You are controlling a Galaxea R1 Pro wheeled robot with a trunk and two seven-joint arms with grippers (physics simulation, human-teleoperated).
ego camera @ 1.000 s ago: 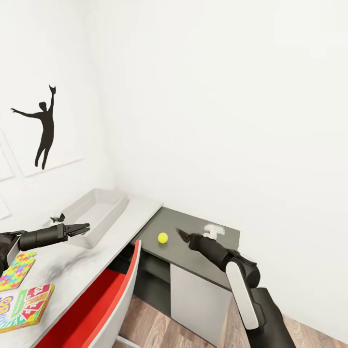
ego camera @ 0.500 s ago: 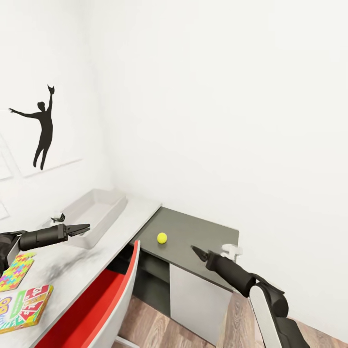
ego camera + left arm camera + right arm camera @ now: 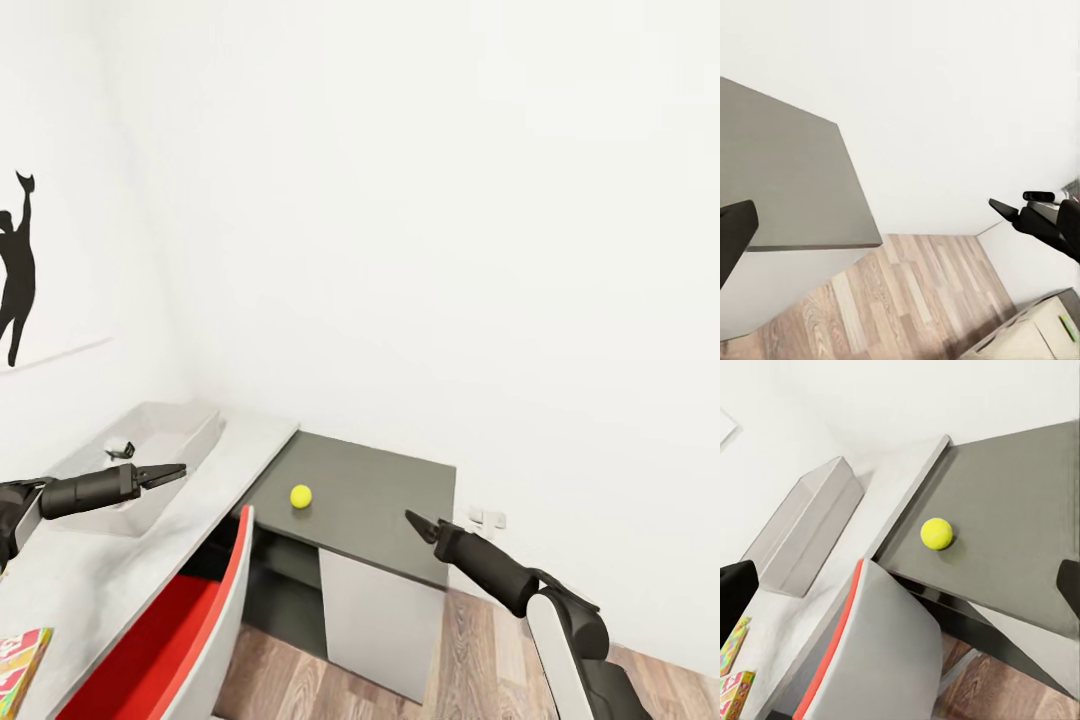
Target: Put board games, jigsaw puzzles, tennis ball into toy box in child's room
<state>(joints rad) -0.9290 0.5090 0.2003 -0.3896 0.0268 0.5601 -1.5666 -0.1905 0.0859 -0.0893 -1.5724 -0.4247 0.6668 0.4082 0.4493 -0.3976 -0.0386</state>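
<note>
The yellow-green tennis ball [image 3: 301, 496] [image 3: 937, 533] lies on the dark grey lower section [image 3: 380, 490] of the table. The light grey toy box [image 3: 190, 440] [image 3: 810, 529] stands on the light grey top by the wall. My left gripper [image 3: 172, 471] hovers in front of the toy box, open and holding nothing. My right gripper [image 3: 416, 523] hangs off the dark section's front right corner, well to the right of the ball, its fingers [image 3: 735, 589] wide apart and empty. A jigsaw puzzle [image 3: 733, 639] and a board game [image 3: 18, 668] [image 3: 735, 691] lie at the desk's near end.
A red chair with a grey back [image 3: 190, 630] [image 3: 881, 649] is pushed against the desk right before the ball. A white wall runs behind the desk, with a black silhouette picture [image 3: 15, 260] on the left. Wood-plank floor [image 3: 480, 650] lies to the right of the grey cabinet front [image 3: 375, 625].
The camera has turned right, sliding the desk, box and ball leftward in the picture. My right arm has pulled back from over the dark section to its front right corner. The left arm holds still.
</note>
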